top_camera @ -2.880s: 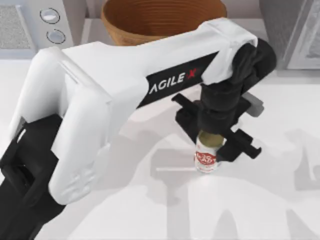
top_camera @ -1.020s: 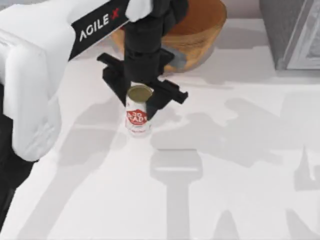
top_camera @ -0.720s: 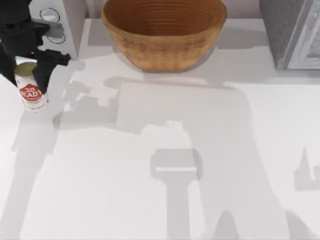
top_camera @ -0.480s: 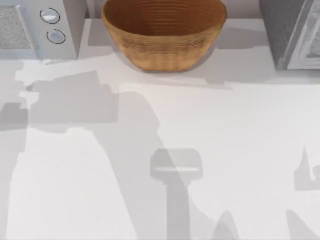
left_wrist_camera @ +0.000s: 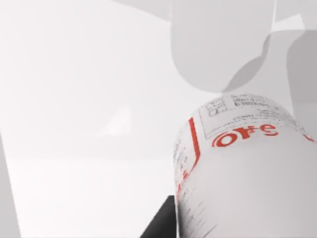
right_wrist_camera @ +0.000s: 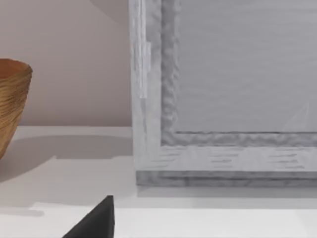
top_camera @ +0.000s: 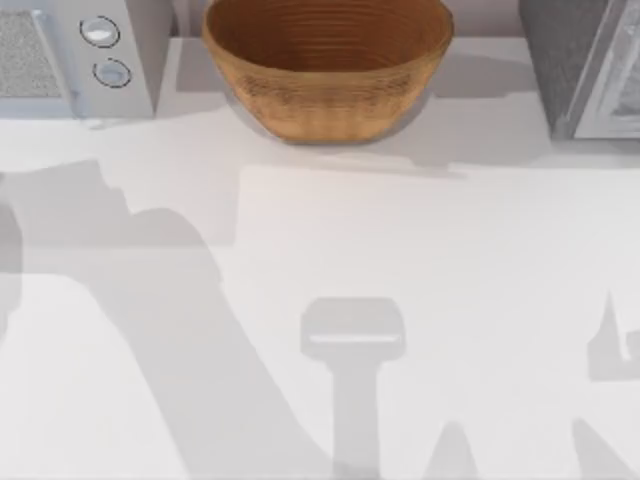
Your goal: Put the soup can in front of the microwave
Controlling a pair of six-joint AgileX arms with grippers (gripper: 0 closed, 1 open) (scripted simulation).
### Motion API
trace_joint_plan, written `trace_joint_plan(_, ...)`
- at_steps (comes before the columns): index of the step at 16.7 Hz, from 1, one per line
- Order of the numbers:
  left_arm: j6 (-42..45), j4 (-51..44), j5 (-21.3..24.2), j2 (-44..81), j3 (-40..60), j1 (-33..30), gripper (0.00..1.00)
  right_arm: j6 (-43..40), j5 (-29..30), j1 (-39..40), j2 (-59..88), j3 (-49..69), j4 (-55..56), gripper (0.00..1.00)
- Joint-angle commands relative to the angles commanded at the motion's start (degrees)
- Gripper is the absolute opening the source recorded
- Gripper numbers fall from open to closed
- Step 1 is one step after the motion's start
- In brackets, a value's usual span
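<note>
Clamping the soup can (left_wrist_camera: 242, 183) in the left gripper (left_wrist_camera: 163, 224), with one dark finger lying against the can's side and the opposite finger being cut off by the frame edge. Catching just part of the white-and-red label at very close range, the red lettering and small print curving out of sight, the lid being hidden. Hanging over plain white table (top_camera: 450, 260) in the left wrist view, with grey shadows falling beyond the can; not being able to tell from there how near the can is to the microwave (top_camera: 135, 60).

Cropping the microwave at the top view's far left corner, leaving two silver dials and a strip of mesh window. Sitting just to its right, the woven basket (top_camera: 325, 95), also trimmed by the upper edge. Cutting off a grey framed appliance (top_camera: 580, 70) at the far right corner.

Parking the right gripper (right_wrist_camera: 96, 220) low near that grey appliance, facing its front with the basket's edge off to one side; being impossible to tell whether its jaws are apart or together.

Compared with 0.7 s ago: then holding the can out of sight past the top view's left edge; now still holding it out of sight past that edge, leaving a broad shadow sweeping from the left side down to the near edge.
</note>
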Motion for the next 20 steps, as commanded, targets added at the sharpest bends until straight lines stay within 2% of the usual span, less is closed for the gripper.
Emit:
trace_joint_plan(10, 0.02, 1.85, 0.0, -0.05, -1.9, 0.02, 0.0, 0.0, 0.0, 0.0, 0.0, 0.0, 0.0, 1.0)
trace_joint_plan(20, 0.02, 1.85, 0.0, -0.05, -1.9, 0.02, 0.75, 0.0, 0.0, 0.0, 0.0, 0.0, 0.0, 1.0)
